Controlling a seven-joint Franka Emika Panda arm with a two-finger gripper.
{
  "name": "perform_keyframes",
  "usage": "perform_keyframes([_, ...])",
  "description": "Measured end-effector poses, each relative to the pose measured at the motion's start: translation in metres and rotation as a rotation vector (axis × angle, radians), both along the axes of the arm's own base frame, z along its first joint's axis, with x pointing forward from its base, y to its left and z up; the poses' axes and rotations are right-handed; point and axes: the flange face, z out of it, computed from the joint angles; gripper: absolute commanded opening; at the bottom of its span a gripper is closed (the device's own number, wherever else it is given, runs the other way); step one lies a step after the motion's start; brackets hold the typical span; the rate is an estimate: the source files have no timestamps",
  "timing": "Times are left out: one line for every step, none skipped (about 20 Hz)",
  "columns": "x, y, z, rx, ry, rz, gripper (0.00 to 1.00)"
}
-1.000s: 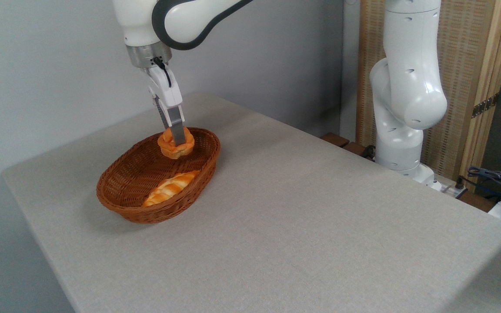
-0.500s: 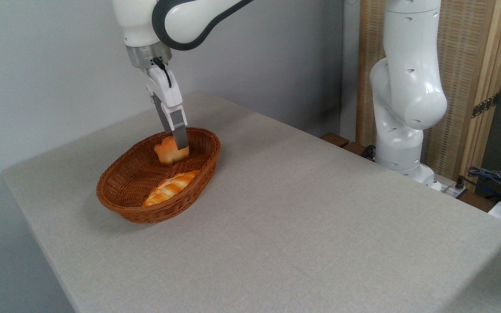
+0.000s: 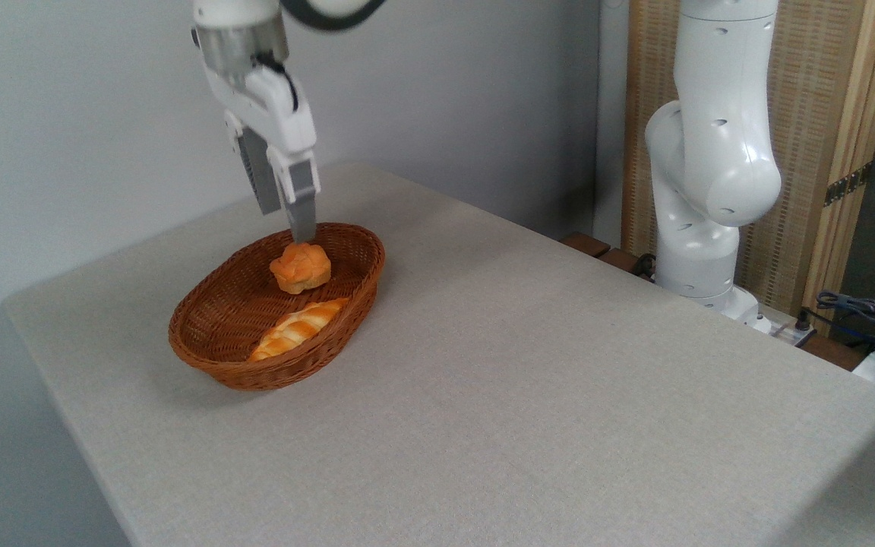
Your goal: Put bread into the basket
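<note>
looking from the fixed camera, we see our gripper spread apart and empty, just above the bread, which lies inside the basket near its far end, beside the braided loaf. we judge a sideways swing could clip the rim and shift it.

Braided loaf (pale-striped) above grey table

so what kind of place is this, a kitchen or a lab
Most likely a robot lab: a white robot arm is mounted beside a plain grey table, cables lie at the right, and a basket holds bread.
</note>
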Motion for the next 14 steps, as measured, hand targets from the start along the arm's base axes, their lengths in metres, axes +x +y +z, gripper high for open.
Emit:
perform_keyframes([0.003,0.020,0.013,0.006,0.014,-0.002,1.00])
perform_keyframes([0.005,0.031,0.019,0.012,0.021,-0.007,1.00])
perform_keyframes([0.008,0.051,0.028,0.027,0.025,-0.019,1.00])
perform_keyframes([0.012,0.069,0.036,0.039,0.022,-0.030,1.00])
perform_keyframes([0.014,0.078,0.039,0.043,0.018,-0.034,1.00])
perform_keyframes([0.018,0.093,0.045,0.049,0.010,-0.033,1.00])
perform_keyframes([0.021,0.108,0.049,0.051,0.001,-0.025,1.00])
perform_keyframes([0.025,0.123,0.053,0.053,-0.007,-0.008,1.00])
perform_keyframes([0.027,0.133,0.054,0.052,-0.010,0.006,1.00])
perform_keyframes([0.030,0.150,0.057,0.052,-0.016,0.024,1.00])
perform_keyframes([0.032,0.169,0.058,0.052,-0.020,0.037,1.00])
perform_keyframes([0.033,0.178,0.059,0.052,-0.022,0.043,1.00])
perform_keyframes([0.034,0.189,0.060,0.052,-0.024,0.049,1.00])
perform_keyframes([0.034,0.193,0.060,0.053,-0.025,0.052,1.00])
